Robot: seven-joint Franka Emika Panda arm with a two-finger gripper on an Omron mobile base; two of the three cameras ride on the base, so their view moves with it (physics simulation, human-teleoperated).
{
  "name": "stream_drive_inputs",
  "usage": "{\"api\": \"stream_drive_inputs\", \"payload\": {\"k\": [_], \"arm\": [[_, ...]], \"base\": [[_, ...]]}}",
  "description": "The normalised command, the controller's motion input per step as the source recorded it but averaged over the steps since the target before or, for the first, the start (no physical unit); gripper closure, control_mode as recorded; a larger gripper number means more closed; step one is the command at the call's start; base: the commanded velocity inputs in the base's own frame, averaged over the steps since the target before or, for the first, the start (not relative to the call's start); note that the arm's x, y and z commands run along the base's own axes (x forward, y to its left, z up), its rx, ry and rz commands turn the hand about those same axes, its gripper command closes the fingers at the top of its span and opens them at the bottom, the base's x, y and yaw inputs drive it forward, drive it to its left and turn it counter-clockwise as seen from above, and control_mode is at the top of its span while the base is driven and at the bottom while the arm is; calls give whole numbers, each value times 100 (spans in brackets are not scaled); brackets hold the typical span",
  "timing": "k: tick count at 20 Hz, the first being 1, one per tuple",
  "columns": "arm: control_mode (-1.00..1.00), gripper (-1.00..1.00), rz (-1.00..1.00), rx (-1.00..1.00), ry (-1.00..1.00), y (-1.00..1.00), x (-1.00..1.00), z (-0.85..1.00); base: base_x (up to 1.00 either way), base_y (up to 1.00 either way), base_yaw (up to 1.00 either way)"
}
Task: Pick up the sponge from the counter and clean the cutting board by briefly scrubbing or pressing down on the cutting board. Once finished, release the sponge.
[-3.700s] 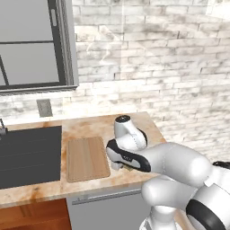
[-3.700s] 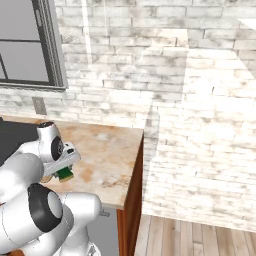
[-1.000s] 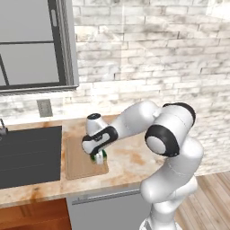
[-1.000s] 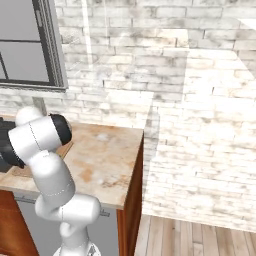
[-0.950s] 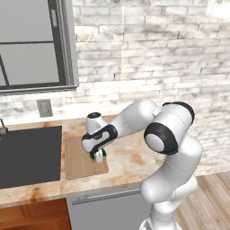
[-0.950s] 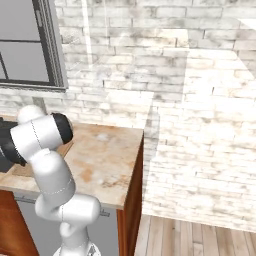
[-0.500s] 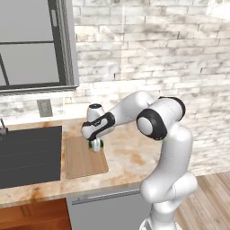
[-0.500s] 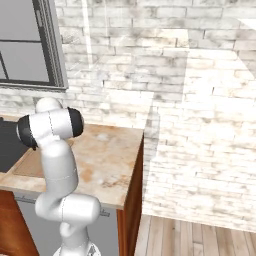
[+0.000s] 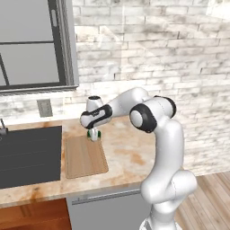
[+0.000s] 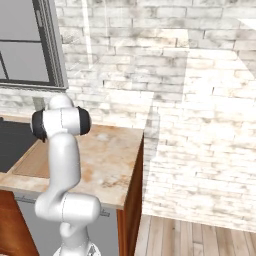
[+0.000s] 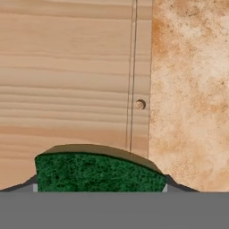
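We are in a home kitchen: a stone-look worktop (image 9: 126, 150) over wooden cabinets (image 10: 15, 220), a dark sink (image 9: 27, 152) left of the hand (image 9: 93, 134), whitewashed brick wall (image 9: 148, 63), a window (image 9: 31, 45) above, plank floor (image 10: 200, 235).

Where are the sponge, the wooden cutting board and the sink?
sponge (image 11: 100, 173): hand view, green scrub top.
cutting board (image 9: 85, 159): left base view, bare middle of the wood.
sink (image 9: 27, 155): left base view, dark basin floor.
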Motion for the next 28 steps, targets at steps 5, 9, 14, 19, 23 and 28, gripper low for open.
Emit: {"api": "stream_drive_inputs", "payload": {"k": [5,9,14,19,23,28], "arm": [[-100,100,0,0,-3,16,6,-5],[-100,100,0,-1,-5,35,-24,-11],[-100,100,0,0,-8,35,-35,-20],[-100,100,0,0,-5,23,-40,-13],[-100,100,0,0,-2,0,-73,0],[-100,100,0,0,0,0,-80,0]], "base": [[0,0,0],[0,0,0],[0,0,0],[0,0,0],[0,0,0],[0,0,0]]}}
